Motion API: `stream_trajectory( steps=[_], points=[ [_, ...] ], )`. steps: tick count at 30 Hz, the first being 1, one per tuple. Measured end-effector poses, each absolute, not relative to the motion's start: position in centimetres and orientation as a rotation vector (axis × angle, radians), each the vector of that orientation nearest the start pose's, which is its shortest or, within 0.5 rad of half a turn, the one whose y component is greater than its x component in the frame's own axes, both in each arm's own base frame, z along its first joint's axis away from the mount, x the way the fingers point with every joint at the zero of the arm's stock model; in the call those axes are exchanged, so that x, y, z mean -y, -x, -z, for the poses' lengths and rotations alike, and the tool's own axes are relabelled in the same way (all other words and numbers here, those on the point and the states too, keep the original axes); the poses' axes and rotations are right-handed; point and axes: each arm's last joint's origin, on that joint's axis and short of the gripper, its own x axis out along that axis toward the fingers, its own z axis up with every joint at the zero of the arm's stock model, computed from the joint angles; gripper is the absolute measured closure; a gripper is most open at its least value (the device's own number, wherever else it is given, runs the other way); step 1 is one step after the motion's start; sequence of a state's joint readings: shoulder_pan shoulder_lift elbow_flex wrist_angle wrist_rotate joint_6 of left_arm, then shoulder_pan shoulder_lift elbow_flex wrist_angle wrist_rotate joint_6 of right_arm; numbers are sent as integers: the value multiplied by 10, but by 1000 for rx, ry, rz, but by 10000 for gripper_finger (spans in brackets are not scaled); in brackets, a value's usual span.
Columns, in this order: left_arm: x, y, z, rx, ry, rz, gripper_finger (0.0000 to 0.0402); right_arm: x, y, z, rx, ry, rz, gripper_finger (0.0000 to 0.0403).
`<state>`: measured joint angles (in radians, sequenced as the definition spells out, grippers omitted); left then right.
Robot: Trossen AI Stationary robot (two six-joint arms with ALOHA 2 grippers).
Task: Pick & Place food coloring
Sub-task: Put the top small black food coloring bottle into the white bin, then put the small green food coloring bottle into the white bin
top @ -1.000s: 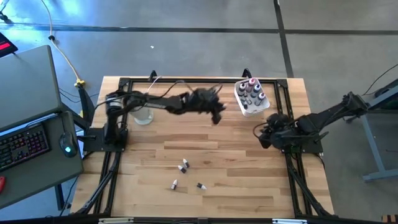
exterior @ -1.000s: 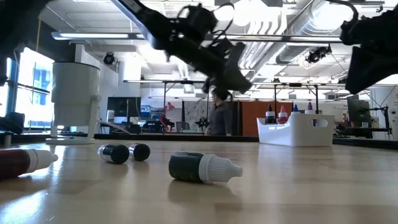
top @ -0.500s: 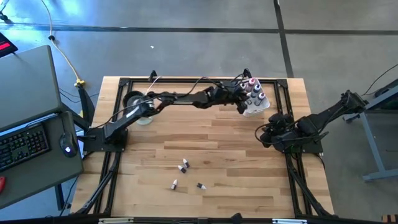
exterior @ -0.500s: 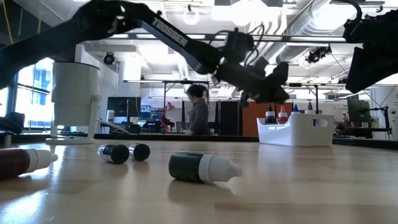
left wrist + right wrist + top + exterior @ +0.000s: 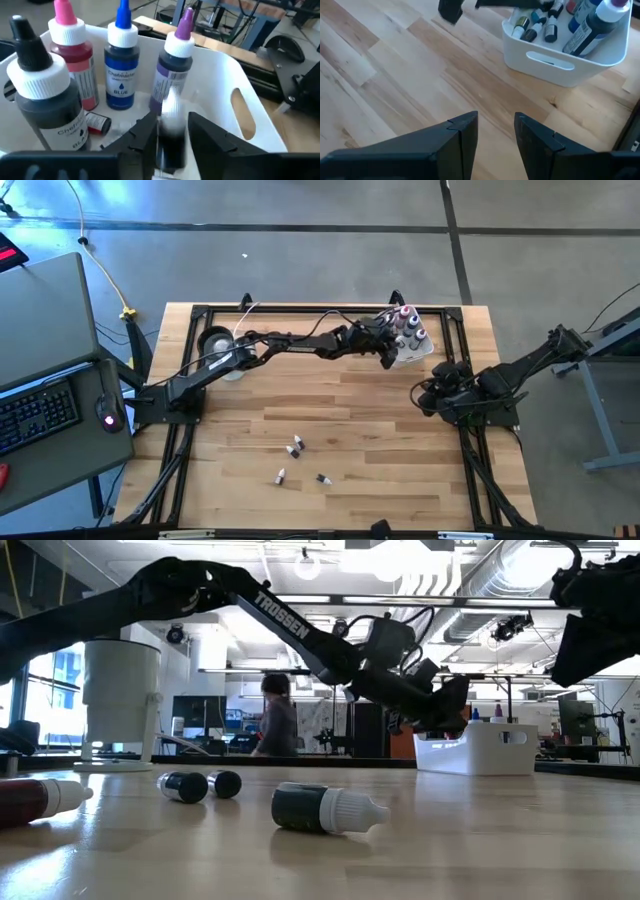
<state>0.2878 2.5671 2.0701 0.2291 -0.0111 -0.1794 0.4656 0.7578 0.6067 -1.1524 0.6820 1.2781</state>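
My left pincer (image 5: 170, 137) hangs just inside the white tub (image 5: 250, 85), its fingers slackly around a small white-tipped dropper bottle (image 5: 171, 125) pointing up; I judge I am letting it go there. Behind it stand bigger bottles, one blue-capped bottle (image 5: 121, 65) reading "Chefmaster" and "BLUE". More food coloring droppers (image 5: 296, 448) lie loose on the worktop (image 5: 380, 430), two of them close together. My right pincer (image 5: 492, 135) waits spread, near the tub.

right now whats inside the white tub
The white tub holds upright bottles capped black, pink, blue and purple, plus small droppers. The left gripper covers part of the tub.
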Motion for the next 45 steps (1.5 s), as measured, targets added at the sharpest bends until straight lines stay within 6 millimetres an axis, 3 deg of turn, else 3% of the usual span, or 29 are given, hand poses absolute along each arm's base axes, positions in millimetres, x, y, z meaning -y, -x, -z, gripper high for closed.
stream_trajectory(
  steps=[8,10,15,22,27,33,36,40,45],
  points=[
    [-164,-555,-159,-232,253,-312,226,-30,-101,-221,-749,-444,786,282],
    [-162,-553,-168,-248,313,-253,221,-31,-102,-221,-749,-444,786,282],
    [-151,-532,-231,-348,397,-103,221,-31,-102,-221,-748,-444,786,282],
    [-126,-478,-294,-658,242,-84,221,-34,-111,-224,-647,-475,766,282],
    [-93,-436,-338,-805,148,-176,221,-39,-124,-224,-589,-371,754,282],
    [-38,-389,-374,-884,71,-106,221,-48,-142,-214,-631,-285,732,282],
    [-11,-367,-377,-914,24,-130,221,-52,-152,-207,-658,-224,725,282],
    [20,-333,-367,-924,22,-207,221,-59,-165,-195,-710,-111,692,282],
    [52,-288,-332,-851,86,-290,221,-62,-186,-187,-676,11,681,282]
  ],
)
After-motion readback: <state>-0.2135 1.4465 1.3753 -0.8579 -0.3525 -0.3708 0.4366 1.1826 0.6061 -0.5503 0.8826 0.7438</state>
